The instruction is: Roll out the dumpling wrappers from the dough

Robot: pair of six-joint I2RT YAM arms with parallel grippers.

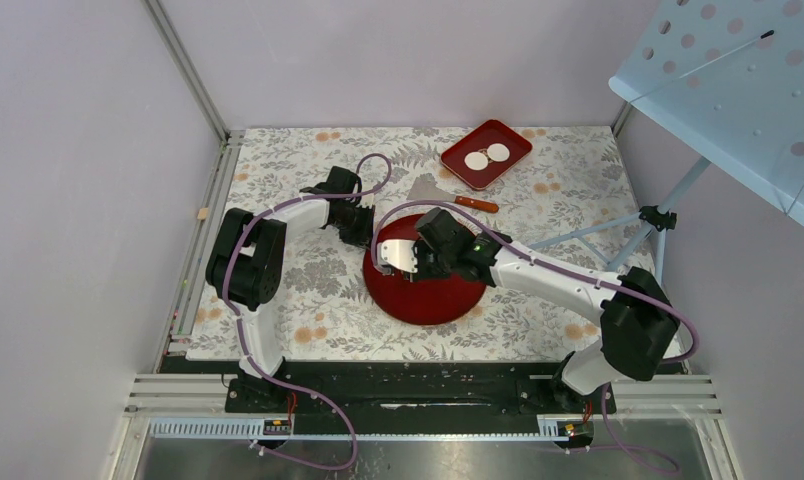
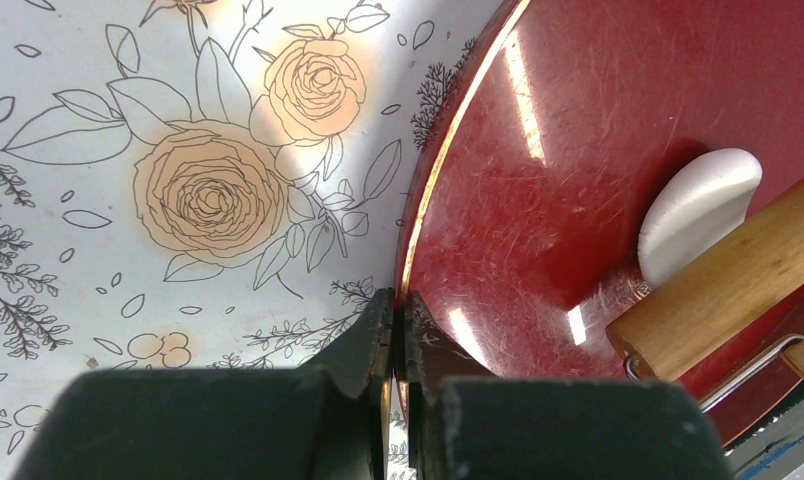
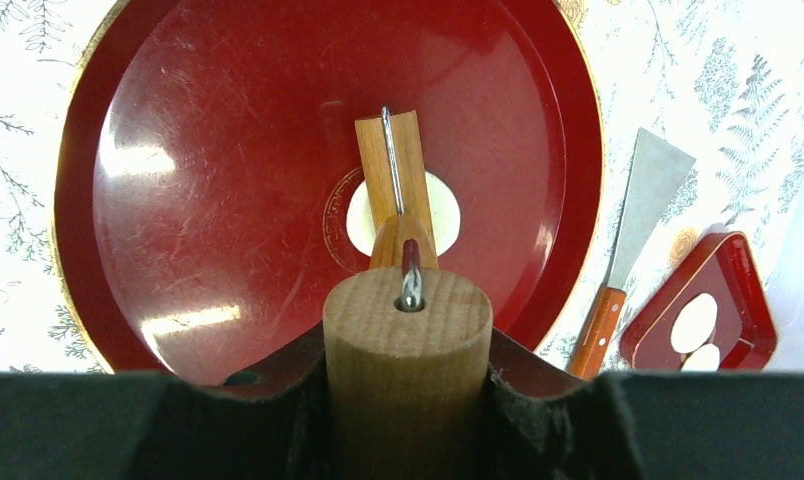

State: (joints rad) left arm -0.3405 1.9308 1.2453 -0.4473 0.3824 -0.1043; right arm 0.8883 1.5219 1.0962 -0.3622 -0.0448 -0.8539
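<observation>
On the round red plate (image 3: 208, 150) lies the dough (image 3: 444, 212), a flattened white patch, with the wooden roller (image 3: 393, 165) resting across it. My right gripper (image 3: 406, 345) is shut on the roller's wooden handle (image 3: 408, 390), above the plate (image 1: 438, 300). The left gripper (image 2: 400, 312) is shut on the plate's gold-edged rim at its left side (image 1: 363, 232). In the left wrist view the dough (image 2: 698, 205) shows partly under the roller (image 2: 728, 280). Two dumpling wrappers (image 1: 476, 160) (image 1: 498, 152) lie in a small red tray (image 1: 513, 140) at the back.
A metal scraper (image 1: 448, 195) with an orange handle lies between the plate and the small tray (image 3: 743, 290). A light blue perforated panel on a stand (image 1: 738, 80) rises at the back right. The floral tablecloth (image 2: 178, 150) covers the table.
</observation>
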